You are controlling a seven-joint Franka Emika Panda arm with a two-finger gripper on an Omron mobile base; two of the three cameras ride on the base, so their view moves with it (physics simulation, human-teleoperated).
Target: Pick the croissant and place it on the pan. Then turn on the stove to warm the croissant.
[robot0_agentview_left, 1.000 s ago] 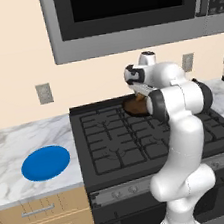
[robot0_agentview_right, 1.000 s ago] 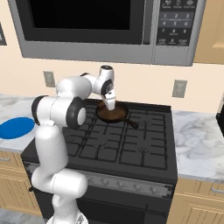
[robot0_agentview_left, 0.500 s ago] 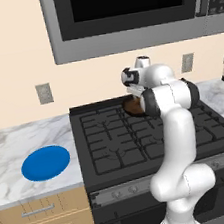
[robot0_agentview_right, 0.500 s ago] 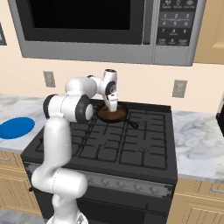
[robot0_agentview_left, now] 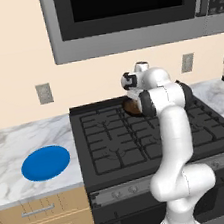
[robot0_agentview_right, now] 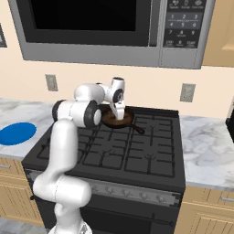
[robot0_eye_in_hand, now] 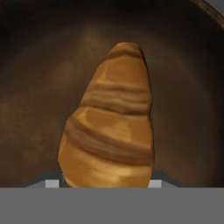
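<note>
Right base view gave me the widest read, so I started with the stove (robot0_agentview_right: 132, 146): a broad black range whose grates and front knob strip looked untouched, with no flame that I could see. The microwave (robot0_agentview_right: 105, 25) hung above it at twelve o'clock. Out at nine o'clock on the marble counter (robot0_agentview_left: 17, 142) lay the blue plate (robot0_agentview_left: 45, 162), bare, well apart from everything else.

Next down in size, the pan (robot0_agentview_right: 119, 119) sat on the rear grate, about twelve o'clock from the stove's centre, its thin handle running out toward four o'clock. My gripper (robot0_agentview_right: 118, 115) reached down into it from above.

In the hand view the croissant (robot0_eye_in_hand: 111, 127) filled the middle, tapered end at twelve o'clock, with the pan's dark floor all around it. Its broad end sat at six o'clock between the finger tips, which I could barely make out, so I could not tell whether the claw pinched it or had let go.

My judgement: the pick was done and the placing was at its very end, croissant in or just above the pan. Release, retreat and turning a knob were left.
</note>
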